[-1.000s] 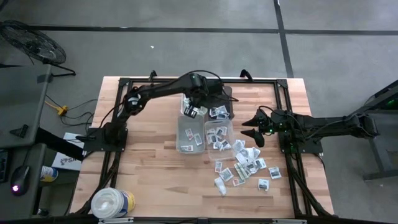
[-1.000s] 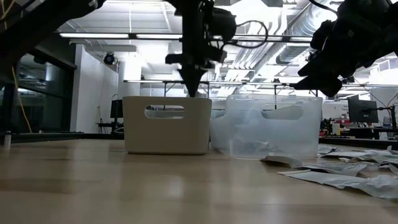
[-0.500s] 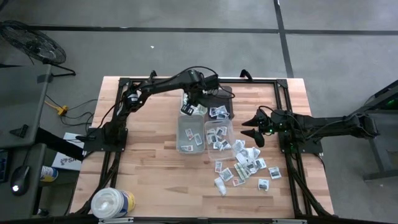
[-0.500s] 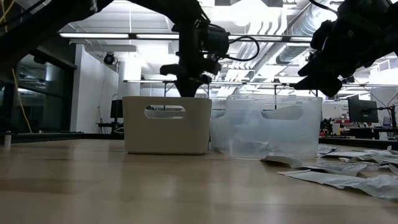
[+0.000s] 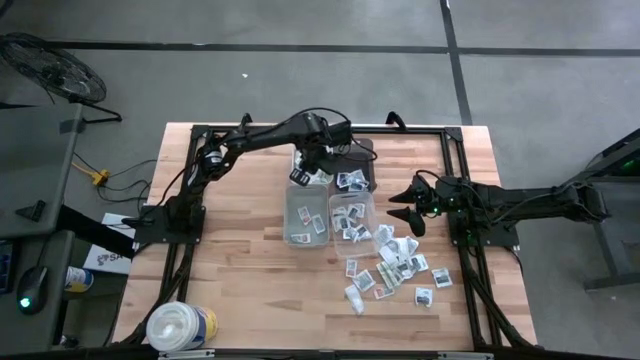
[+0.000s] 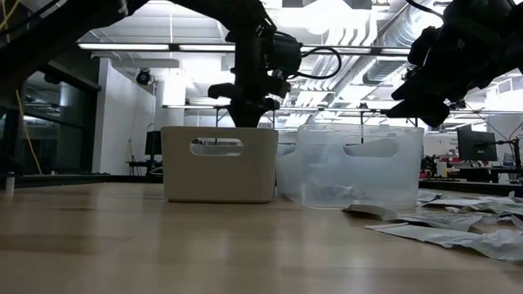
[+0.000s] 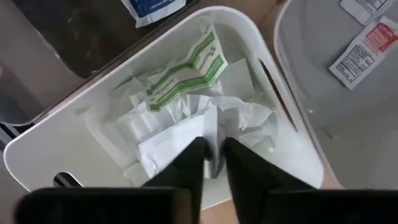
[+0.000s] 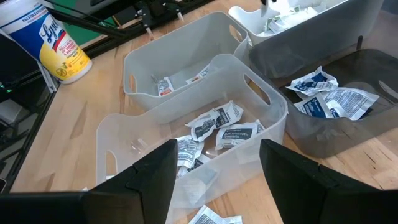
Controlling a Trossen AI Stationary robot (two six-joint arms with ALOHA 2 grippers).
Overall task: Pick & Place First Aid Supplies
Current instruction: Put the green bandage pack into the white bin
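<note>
Your left gripper (image 7: 214, 155) over white bin (image 7: 37, 155), pinching packet (image 7: 214, 134); right gripper (image 5: 408, 212) open, idle; loose packets (image 5: 400, 265) remain on table (image 5: 240, 290).

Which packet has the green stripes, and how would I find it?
Look at the four bins grouped in the middle of the wooden table. The white bin at the far left of the group sits right under the left arm's tool. Inside, on top of plain white crumpled packets, lies the packet with green stripes, the only green-printed one there.
</note>
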